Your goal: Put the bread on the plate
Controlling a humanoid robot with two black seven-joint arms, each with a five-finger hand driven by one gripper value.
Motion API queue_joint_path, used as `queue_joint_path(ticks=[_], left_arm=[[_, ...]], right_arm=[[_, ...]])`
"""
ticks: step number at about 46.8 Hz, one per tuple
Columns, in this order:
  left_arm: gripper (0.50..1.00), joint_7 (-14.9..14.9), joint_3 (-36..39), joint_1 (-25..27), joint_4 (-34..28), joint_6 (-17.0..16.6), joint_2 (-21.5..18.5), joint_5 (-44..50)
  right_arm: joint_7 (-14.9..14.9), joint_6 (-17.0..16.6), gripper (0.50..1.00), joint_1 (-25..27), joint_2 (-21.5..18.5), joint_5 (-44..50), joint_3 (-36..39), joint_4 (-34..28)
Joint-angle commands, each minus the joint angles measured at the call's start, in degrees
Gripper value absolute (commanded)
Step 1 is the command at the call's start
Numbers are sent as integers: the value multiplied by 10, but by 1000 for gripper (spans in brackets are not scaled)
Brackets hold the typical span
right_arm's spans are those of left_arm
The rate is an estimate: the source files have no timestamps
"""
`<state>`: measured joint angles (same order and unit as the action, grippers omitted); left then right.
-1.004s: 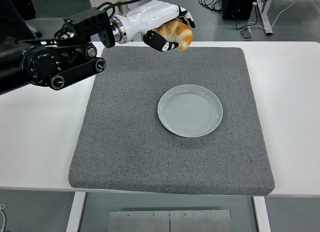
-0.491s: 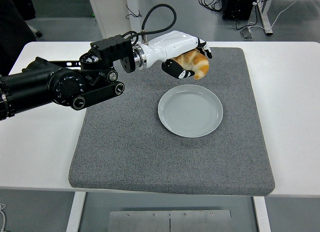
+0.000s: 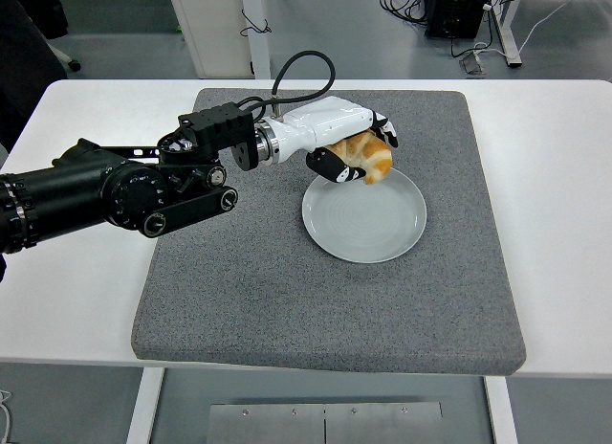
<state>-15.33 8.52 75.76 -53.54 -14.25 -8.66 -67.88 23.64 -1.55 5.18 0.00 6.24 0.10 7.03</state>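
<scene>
Head view, left hand (image 3: 356, 149) with fingers curled tight around the orange-brown bread (image 3: 367, 157), bread up in the air over the far edge of the pale plate (image 3: 364, 224), plate on a grey mat (image 3: 287, 291), white table (image 3: 564, 224) underneath

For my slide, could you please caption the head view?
Left hand holds the bread over the far rim of the plate on the grey mat.

My white table (image 3: 555, 224), near edge along the bottom, a large grey felt mat (image 3: 287, 291) lying flat across its middle, a round pale plate (image 3: 368, 224) resting just right of the mat's middle, bare tabletop on both sides
</scene>
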Motion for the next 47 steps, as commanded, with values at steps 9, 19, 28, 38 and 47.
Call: queue_joint_path(ticks=[9,19,28,38,47], left_arm=[[634,0,14,-17,2,-15,8,-15],[636,0,29,-26,5,-39,8,-15],[636,-1,39,-39,8,-50,13,-15],[637,-1,41,-47,9,-53,18,-15],[642,-1,44,-52,12,-53,22,-15]], right_arm=[[0,0,1000,0,0,0,0,0],[0,0,1000,0,0,0,0,0],[0,1,1000,0,0,0,0,0],[0,1,1000,0,0,0,0,0],[0,1,1000,0,0,0,0,0]])
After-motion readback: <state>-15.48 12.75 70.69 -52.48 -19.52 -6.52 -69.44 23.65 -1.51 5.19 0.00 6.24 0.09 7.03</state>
